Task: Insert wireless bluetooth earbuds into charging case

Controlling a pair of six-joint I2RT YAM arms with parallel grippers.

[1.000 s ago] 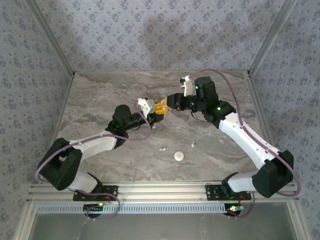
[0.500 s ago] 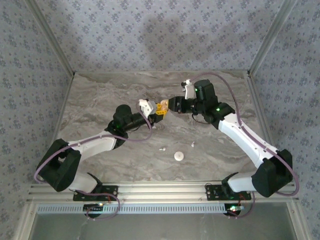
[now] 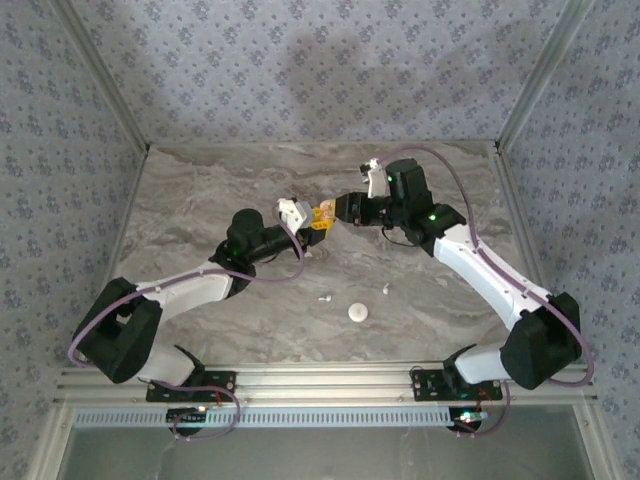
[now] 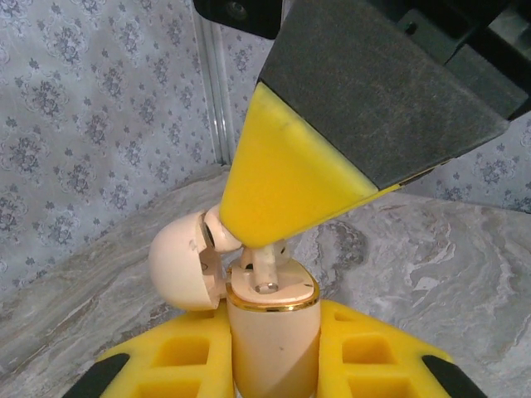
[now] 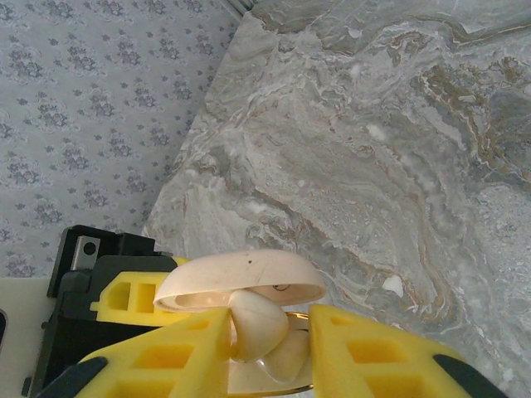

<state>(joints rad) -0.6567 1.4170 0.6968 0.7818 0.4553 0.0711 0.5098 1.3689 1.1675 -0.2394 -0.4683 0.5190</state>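
Grip: left gripper [image 4: 274, 369] is clamped on the charging case [image 4: 274, 332], which stands upright between its yellow pads at bottom centre of the left wrist view. The lid [image 4: 181, 267] is swung open to the left. The right gripper [image 5: 255, 332] pinches one earbud [image 5: 251, 319] at the case mouth, low centre of the right wrist view.

Risks (judged):
- The two arms meet nose to nose. A push off axis could twist the charging case in the pads or tip it.
- The right gripper's wedge tip crowds the lid and may knock it shut or lever it.
- The earbud looks canted at the rim. Letting go before it seats could drop it to the tabletop [image 3: 200, 200].

Surroundings:
- A round white piece [image 3: 358, 312] lies lower centre of the top view; I cannot tell what it is.
- Two loose earbuds [image 3: 325, 297] flank it, well apart from the grippers.
- Nothing stands in the way except the lid.
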